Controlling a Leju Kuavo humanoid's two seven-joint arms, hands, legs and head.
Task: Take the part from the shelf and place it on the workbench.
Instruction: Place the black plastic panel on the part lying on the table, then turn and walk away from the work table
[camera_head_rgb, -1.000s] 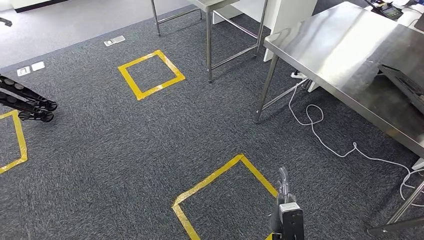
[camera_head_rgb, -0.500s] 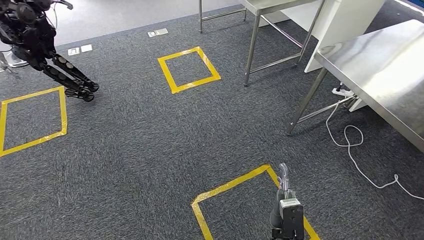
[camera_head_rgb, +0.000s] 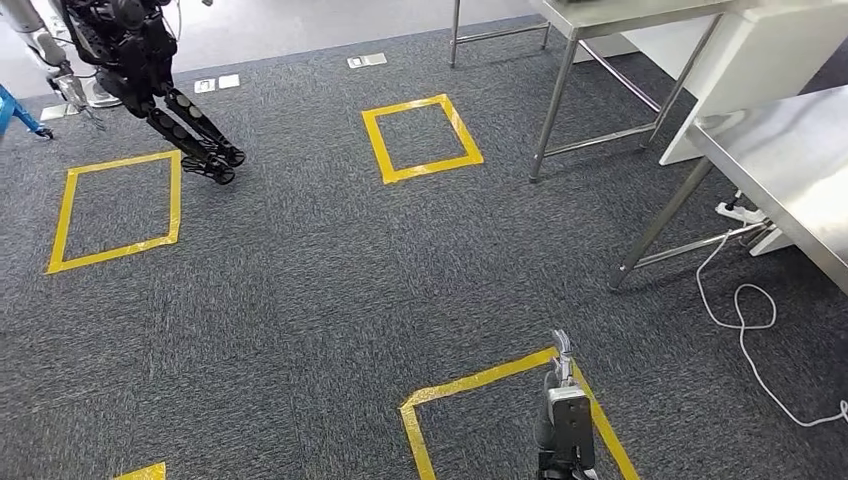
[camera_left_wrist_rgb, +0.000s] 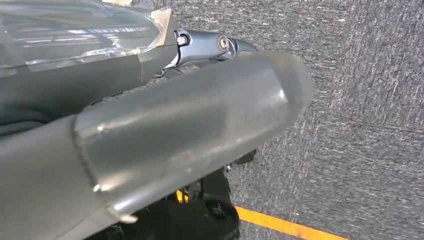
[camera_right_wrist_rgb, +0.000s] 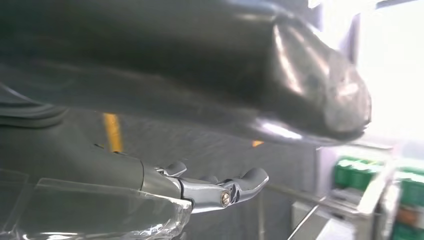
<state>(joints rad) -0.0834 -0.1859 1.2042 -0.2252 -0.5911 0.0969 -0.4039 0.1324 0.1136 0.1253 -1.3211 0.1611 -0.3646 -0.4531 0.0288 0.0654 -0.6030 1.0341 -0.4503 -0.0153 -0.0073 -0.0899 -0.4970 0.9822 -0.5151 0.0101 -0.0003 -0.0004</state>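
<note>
Head view looks down at dark grey carpet (camera_head_rgb: 300, 300) marked with yellow tape squares (camera_head_rgb: 421, 138). My right hand (camera_head_rgb: 566, 420) hangs low over the corner of the nearest tape square, its fingers pointing forward, apart and holding nothing. In the right wrist view that hand (camera_right_wrist_rgb: 215, 190) has its thick grey thumb (camera_right_wrist_rgb: 280, 85) stretched out and its silver fingers (camera_right_wrist_rgb: 250, 180) reaching loosely, with nothing between them; blurred green things (camera_right_wrist_rgb: 350, 172) sit on what looks like a rack beyond. In the left wrist view my left hand (camera_left_wrist_rgb: 190, 130) lies close to the lens, thumb extended over the carpet and a strip of yellow tape (camera_left_wrist_rgb: 285, 226); I see nothing in it, but I cannot tell how its fingers lie. A steel workbench (camera_head_rgb: 790, 180) stands at the right edge of the head view, with a white cable (camera_head_rgb: 745, 320) looping on the carpet beside its leg. Another black legged robot (camera_head_rgb: 150, 70) stands at the far left. I cannot tell where the part is.
</note>
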